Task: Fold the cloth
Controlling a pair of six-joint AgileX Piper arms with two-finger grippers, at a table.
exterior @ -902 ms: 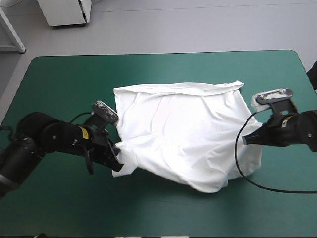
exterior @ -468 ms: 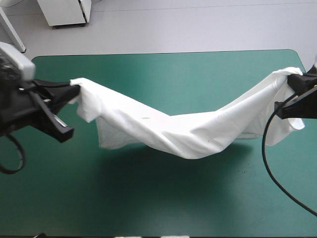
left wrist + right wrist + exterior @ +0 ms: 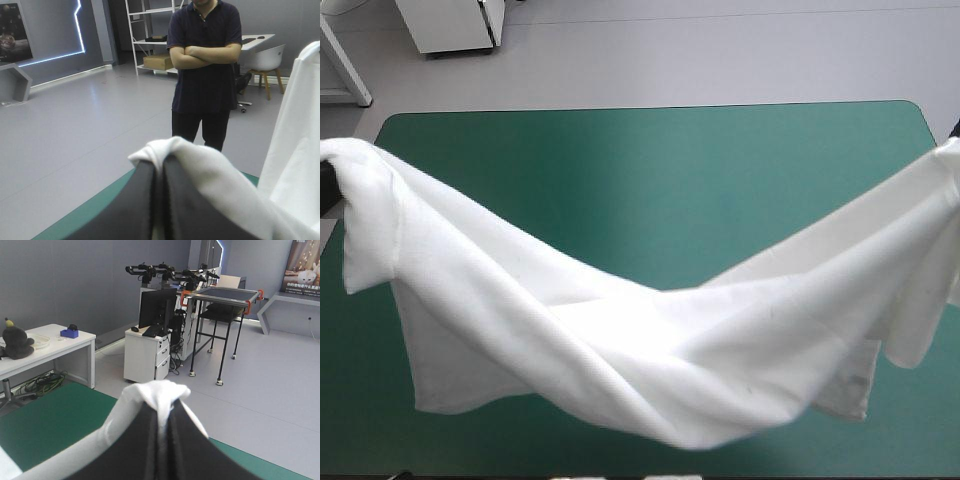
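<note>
high view gives me t-shirt (image 3: pixel 650 370) slung sagging over teal-green worktop (image 3: pixel 650 170); only wrist views show left hand (image 3: pixel 161 170), right hand (image 3: pixel 163 412) each pinching it.

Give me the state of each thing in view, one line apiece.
T-shirt: lifted, not folded, slung between both grippers, sagging in the middle.
left gripper: raised, shut on one end of the T-shirt.
right gripper: raised, shut on the other end.
table: teal-green cover, partly hidden behind the T-shirt.
</note>
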